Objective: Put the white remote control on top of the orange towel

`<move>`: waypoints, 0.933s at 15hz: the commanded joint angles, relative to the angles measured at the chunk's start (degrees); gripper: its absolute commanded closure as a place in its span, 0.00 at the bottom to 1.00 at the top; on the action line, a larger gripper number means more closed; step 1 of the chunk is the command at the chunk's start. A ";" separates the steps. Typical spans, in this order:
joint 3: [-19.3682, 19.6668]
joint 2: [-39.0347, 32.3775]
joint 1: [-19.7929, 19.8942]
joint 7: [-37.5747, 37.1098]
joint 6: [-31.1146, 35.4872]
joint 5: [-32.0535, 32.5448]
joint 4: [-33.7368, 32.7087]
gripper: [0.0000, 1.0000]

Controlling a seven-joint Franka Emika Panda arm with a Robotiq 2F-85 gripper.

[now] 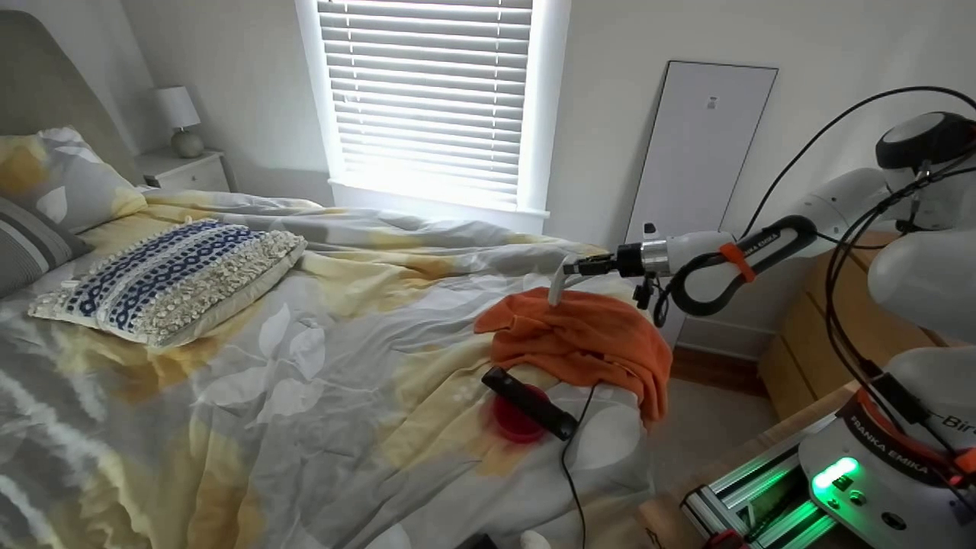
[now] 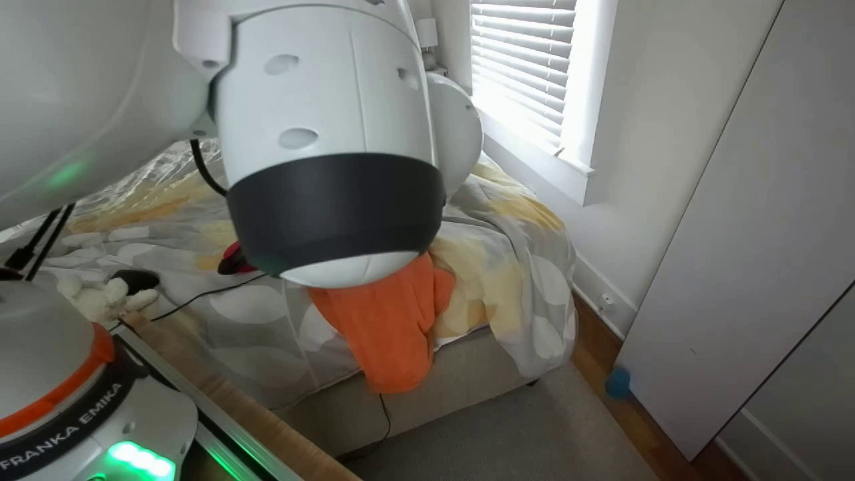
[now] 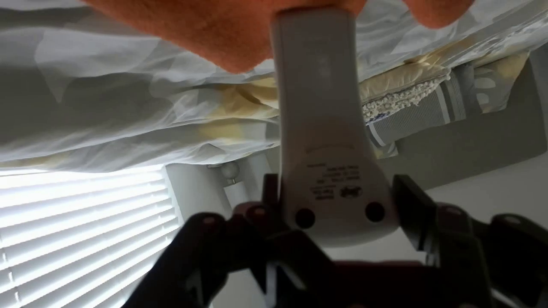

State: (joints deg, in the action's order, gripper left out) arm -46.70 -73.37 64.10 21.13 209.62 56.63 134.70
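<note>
The white remote control [image 1: 559, 284] hangs tilted and nearly upright from my gripper [image 1: 576, 267] in an exterior view. In the wrist view, the fingers of my gripper [image 3: 336, 194] are closed on both sides of the wide end of the remote [image 3: 319, 94]. The orange towel [image 1: 595, 335] lies bunched on the bed below the gripper and drapes over its edge. The remote's lower end meets the towel [image 3: 231, 38] in the wrist view; whether it presses on it is unclear. The towel also shows in an exterior view [image 2: 391, 334], where the arm hides the gripper and remote.
A black remote-like object [image 1: 530, 402] lies across a red round item [image 1: 518, 423] on the bed, near the towel. A black cable [image 1: 568, 465] runs beside it. A blue-and-white cushion [image 1: 175, 274] lies farther off. A white panel [image 1: 701, 145] leans on the wall.
</note>
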 commanded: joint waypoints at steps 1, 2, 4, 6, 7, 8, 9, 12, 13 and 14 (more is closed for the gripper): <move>2.04 -2.61 2.61 0.63 -3.74 6.74 -1.30 0.58; 2.62 -2.39 2.89 0.58 -4.55 7.84 -1.40 0.58; 3.26 -1.52 3.72 0.21 -7.21 9.95 -1.46 0.58; 3.27 -1.05 4.55 0.12 -9.62 11.50 -1.71 0.58; 3.26 -0.79 4.90 0.25 -10.57 12.01 -1.86 0.58; 3.25 -0.54 5.26 0.37 -11.54 12.47 -1.90 0.58; 3.20 -0.37 5.63 0.46 -12.38 12.92 -1.93 0.58; 3.21 0.26 6.56 0.97 -14.40 13.75 -1.95 0.58; 3.20 0.52 6.81 1.22 -14.94 13.90 -1.94 0.58; 3.24 0.91 7.03 1.39 -15.44 14.01 -1.91 0.58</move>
State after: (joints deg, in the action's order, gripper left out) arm -43.69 -73.71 69.85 21.94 197.37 68.92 132.87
